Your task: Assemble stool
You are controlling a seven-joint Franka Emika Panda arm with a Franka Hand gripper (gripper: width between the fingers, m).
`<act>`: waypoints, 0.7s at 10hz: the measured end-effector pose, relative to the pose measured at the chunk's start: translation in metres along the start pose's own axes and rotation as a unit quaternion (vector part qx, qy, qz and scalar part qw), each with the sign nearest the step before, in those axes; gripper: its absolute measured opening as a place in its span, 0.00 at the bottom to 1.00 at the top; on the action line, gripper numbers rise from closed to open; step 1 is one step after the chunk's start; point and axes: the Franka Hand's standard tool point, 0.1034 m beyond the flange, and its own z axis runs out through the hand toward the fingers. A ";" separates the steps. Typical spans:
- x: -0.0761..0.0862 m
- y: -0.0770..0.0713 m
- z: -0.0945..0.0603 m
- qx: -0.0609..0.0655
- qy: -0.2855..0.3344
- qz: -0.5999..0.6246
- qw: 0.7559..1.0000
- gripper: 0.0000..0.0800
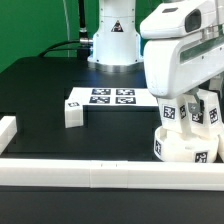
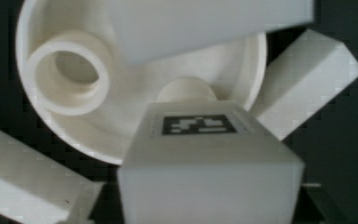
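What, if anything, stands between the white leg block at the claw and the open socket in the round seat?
Nothing visible does: the white rectangular plastic leg block and the round socket in the white round plastic seat are separated only by bare seat surface.

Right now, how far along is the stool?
Apparently done: a first leg stands on the seat. In hand: the fingers are shut on a second leg at the seat, near an empty socket. Left: seating it, then fetching the third leg lying by the marker board.
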 end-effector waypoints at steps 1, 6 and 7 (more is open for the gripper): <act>0.002 -0.001 0.000 0.000 0.001 0.062 0.998 0.42; 0.003 0.004 -0.001 -0.007 0.010 0.220 0.975 0.43; 0.003 0.005 -0.001 -0.007 0.011 0.256 0.967 0.43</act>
